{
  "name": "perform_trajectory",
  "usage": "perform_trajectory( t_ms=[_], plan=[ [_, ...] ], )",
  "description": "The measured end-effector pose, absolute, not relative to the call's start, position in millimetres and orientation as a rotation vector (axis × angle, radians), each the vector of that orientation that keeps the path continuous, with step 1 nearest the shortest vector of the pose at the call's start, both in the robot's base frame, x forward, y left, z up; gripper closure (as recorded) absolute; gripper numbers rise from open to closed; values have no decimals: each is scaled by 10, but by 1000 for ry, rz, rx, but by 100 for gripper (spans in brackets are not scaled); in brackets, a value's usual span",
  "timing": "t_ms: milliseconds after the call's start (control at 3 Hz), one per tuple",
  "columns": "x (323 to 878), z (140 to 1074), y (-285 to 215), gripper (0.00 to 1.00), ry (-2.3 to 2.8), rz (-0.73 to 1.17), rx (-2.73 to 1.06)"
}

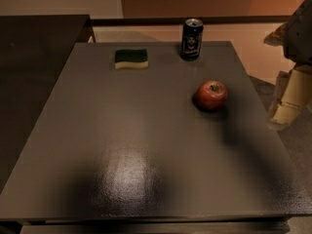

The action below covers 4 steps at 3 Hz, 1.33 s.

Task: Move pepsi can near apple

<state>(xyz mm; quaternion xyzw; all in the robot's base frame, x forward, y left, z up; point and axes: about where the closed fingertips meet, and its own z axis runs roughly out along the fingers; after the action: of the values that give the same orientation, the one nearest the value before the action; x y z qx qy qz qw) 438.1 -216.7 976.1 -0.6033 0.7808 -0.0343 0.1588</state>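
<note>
The pepsi can [192, 39] stands upright at the far edge of the grey table [122, 130], dark with a silver top rim. The red apple [212, 94] sits nearer, to the right of the table's middle, a short way in front of the can and apart from it. My gripper [287, 108] hangs at the right edge of the view, beyond the table's right side, pale and pointing down, clear of both the can and the apple.
A green-and-yellow sponge [131, 59] lies at the far left part of the table. A dark counter [34, 57] runs along the left side. Floor shows behind and to the right of the table.
</note>
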Motion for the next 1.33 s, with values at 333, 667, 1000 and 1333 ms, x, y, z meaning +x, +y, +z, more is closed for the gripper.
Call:
perform_trajectory(
  t_ms=[333, 667, 1000, 1333],
  plan=[
    [4381, 9761, -2167, 0, 2232, -98, -1725],
    [4450, 9764, -2147, 0, 2227, -59, -1727],
    [4743, 9738, -2062, 0, 2195, 8, -1702],
    [5126, 9734, -1984, 0, 2161, 58, -1654]
  ],
)
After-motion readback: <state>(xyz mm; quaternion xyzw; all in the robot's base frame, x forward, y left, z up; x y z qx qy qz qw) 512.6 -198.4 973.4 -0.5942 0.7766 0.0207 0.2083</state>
